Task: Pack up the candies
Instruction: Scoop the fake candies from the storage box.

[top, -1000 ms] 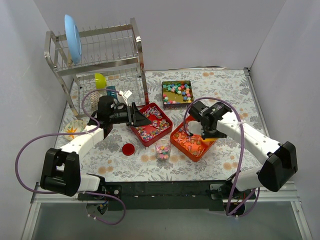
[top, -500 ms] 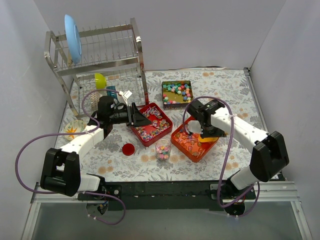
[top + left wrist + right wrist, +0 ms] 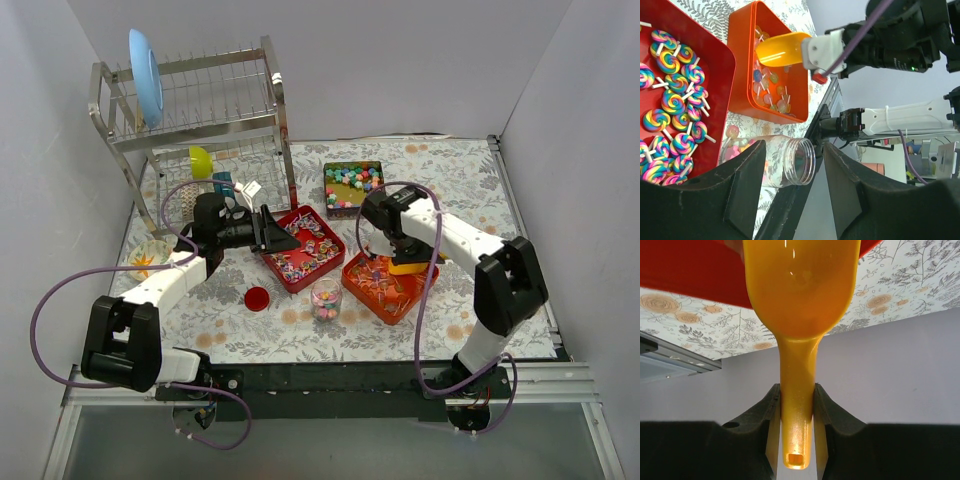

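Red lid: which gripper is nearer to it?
Left. The left gripper hangs over the red tray just behind the lid; the right gripper holds the scoop over the orange tray, beyond the jar.

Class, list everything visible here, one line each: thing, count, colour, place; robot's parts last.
dish rack: one, silver, back left.
plate: one, light blue, atop the rack.
cup: one, yellow-green, rack's lower shelf.
dark tray: one, back centre.
pastel candies: many, multicoloured, in dark tray.
red tray: one, centre.
lollipops: many, rainbow swirls, in red tray.
orange tray: one, right of red tray.
small round lollipops: many, mixed colours, in orange tray.
jar: one, clear, open, before both trays, partly filled.
lid: one, red, left of jar.
bowl: one, pale, left edge.
scoop: one, yellow, over orange tray.
left hand: one, black, open, by red tray.
right hand: one, black, shut on scoop handle.
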Motion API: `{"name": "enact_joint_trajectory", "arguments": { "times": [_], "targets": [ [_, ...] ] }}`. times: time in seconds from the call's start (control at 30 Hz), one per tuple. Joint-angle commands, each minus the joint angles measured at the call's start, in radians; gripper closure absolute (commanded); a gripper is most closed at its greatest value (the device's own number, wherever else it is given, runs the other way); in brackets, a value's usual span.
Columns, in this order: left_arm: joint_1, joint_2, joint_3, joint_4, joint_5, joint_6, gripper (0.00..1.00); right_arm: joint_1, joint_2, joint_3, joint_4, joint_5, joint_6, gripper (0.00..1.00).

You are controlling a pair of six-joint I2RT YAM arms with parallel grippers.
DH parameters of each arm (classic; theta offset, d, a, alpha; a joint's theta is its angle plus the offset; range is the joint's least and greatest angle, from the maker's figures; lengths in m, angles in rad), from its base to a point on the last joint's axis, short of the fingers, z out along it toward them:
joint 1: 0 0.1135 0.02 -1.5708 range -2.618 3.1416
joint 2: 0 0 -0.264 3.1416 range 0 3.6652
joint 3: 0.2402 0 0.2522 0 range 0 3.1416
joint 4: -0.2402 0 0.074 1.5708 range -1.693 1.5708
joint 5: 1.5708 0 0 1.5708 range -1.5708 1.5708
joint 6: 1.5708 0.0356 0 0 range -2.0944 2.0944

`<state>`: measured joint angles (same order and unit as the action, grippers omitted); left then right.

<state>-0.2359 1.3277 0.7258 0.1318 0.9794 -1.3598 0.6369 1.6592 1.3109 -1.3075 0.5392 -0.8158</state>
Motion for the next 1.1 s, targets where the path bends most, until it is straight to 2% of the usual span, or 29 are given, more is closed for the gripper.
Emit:
{"name": "enact_joint_trajectory", "arguments": {
  "times": [0.0,0.17,0.37,0.5,0.63,0.8,1.07],
  "targets": [
    [0.014,-0.013,0.001,0.011,-0.007,0.008,0.51,0.01,0.1,0.128,-0.004,-0.008,0.081,0.99],
    [0.024,-0.012,-0.008,-0.006,-0.005,0.016,0.51,0.055,0.148,0.165,-0.004,-0.033,0.073,0.99],
    [0.023,-0.005,-0.016,-0.027,-0.008,0.033,0.51,0.116,0.123,0.116,-0.003,-0.061,0.004,0.99],
    [0.024,-0.007,-0.014,-0.05,-0.013,0.044,0.51,0.124,0.102,0.054,0.001,-0.033,-0.043,0.99],
    [0.026,-0.007,-0.014,-0.049,-0.027,0.039,0.51,0.127,0.123,0.076,0.002,-0.05,-0.062,0.99],
    [0.036,0.004,0.011,-0.084,-0.039,0.073,0.51,0.13,0.195,0.132,0.007,-0.13,-0.059,0.99],
    [0.084,0.018,0.034,-0.119,-0.042,0.096,0.51,0.136,0.235,0.151,0.106,-0.278,-0.092,0.99]
  ]
}}
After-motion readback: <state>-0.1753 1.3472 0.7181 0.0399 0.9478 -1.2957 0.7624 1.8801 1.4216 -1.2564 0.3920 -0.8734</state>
